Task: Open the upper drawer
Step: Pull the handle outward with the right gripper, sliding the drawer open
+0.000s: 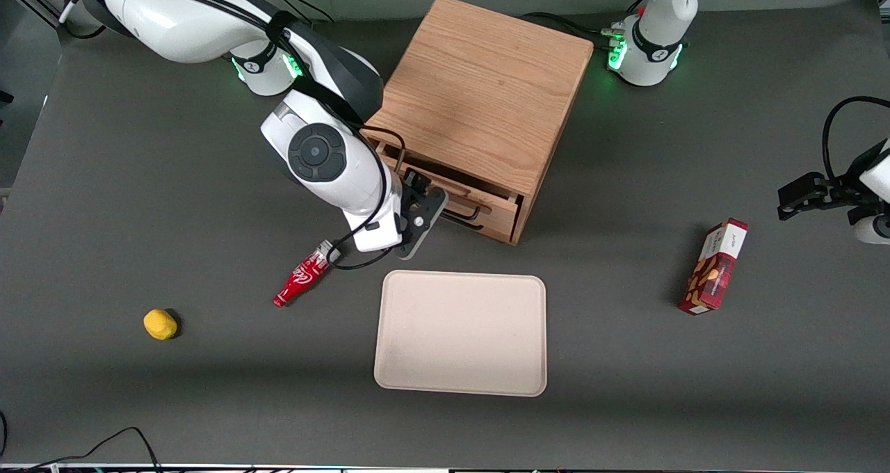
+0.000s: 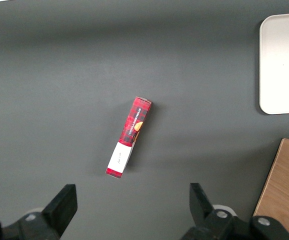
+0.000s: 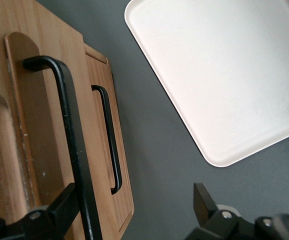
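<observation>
The oak cabinet (image 1: 480, 90) stands mid-table with its drawer fronts toward the front camera. The upper drawer (image 1: 487, 205) shows in the right wrist view (image 3: 34, 125) with its wide black wire handle (image 3: 67, 125). The lower drawer (image 3: 122, 165) with its own black handle (image 3: 110, 145) sits beneath it. My right gripper (image 1: 423, 196) is right in front of the drawers, open (image 3: 133, 192). The upper handle's bar lies between the jaws, close against one finger (image 3: 59, 202); the other finger (image 3: 203, 197) hangs over bare table.
A beige tray (image 1: 460, 332) lies in front of the cabinet, nearer the front camera. A small red cola bottle (image 1: 302, 275) lies just beside my wrist. A yellow lump (image 1: 160, 323) is toward the working arm's end. A red snack box (image 1: 715, 267) is toward the parked arm's end.
</observation>
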### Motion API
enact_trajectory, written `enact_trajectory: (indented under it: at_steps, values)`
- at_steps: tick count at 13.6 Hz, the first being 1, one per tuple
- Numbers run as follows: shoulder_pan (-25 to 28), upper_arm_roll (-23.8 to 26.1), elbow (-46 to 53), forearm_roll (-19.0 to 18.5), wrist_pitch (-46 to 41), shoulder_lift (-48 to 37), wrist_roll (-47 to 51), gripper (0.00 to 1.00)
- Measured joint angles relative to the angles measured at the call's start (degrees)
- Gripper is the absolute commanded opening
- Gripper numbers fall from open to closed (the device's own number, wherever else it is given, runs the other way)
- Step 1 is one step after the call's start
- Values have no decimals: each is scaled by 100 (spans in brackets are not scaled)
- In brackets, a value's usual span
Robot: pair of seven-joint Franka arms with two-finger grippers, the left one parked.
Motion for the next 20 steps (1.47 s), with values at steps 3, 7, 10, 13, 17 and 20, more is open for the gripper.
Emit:
enact_trajectory:
  at_steps: [3,7,10,13,17,20]
  values:
    - [3,-45,-6,0,351,87,-266,100]
    - [2,-283,18,-2,635,156,-619,100]
    - [-34,-496,181,-2,645,157,-849,100]
    - [-65,-680,363,-2,646,157,-1124,100]
    - [-65,-966,488,4,837,177,-1644,100]
    - [-47,-1093,563,57,944,208,-1849,100]
